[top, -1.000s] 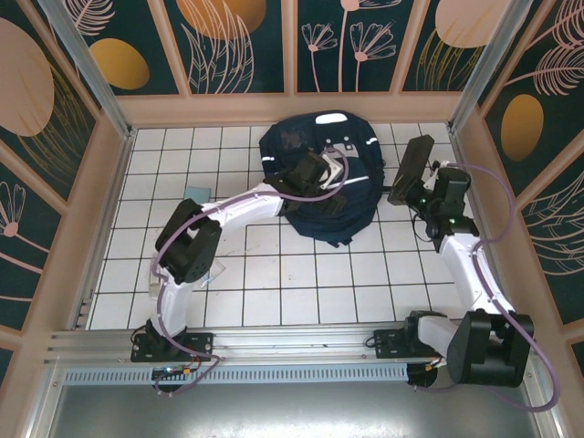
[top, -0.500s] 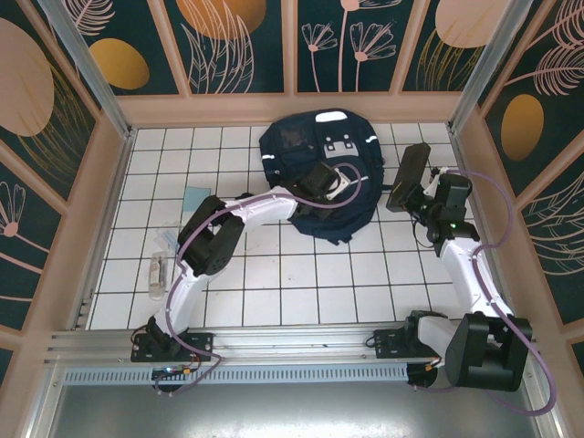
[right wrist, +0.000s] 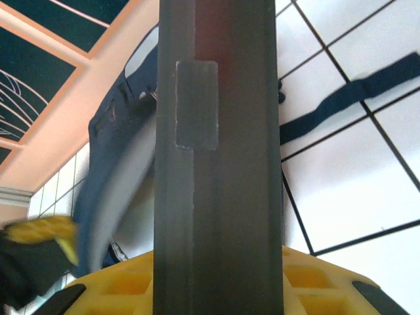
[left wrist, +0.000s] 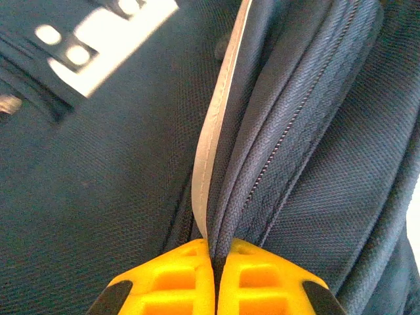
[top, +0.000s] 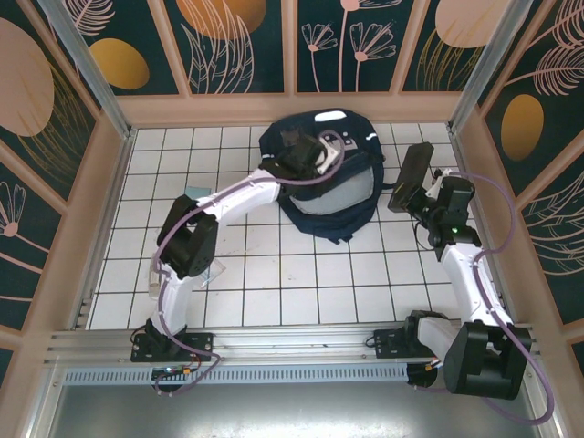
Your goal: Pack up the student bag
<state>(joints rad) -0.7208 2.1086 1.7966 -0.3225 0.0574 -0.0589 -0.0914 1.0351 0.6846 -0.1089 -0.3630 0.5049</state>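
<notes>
At the near edge of a white tiled table (top: 274, 283), two white robot arms rise from their bases and reach away from the viewer. Farther in on the right, the right gripper (top: 416, 195) clamps its yellow fingers (right wrist: 111, 289) on the lower end of a dark flat slab (top: 412, 172), holding it upright and slightly tilted just beside the bag. A dark strap (right wrist: 354, 92) lies flat on the tiles past the slab. At the far middle of the table, close to the back wall, lies the student bag (top: 342, 196), a large navy backpack with white patches on its front. The left gripper (top: 306, 157) sits on the bag's upper left part, its yellow fingers (left wrist: 170, 279) pressed tight together on a fold of the bag's fabric beside a zipper and a thin pale trim. The bag's top layer is lifted there, showing grey lining below. Behind it stand wall panels (top: 237, 46) painted with leaves and orange discs.
</notes>
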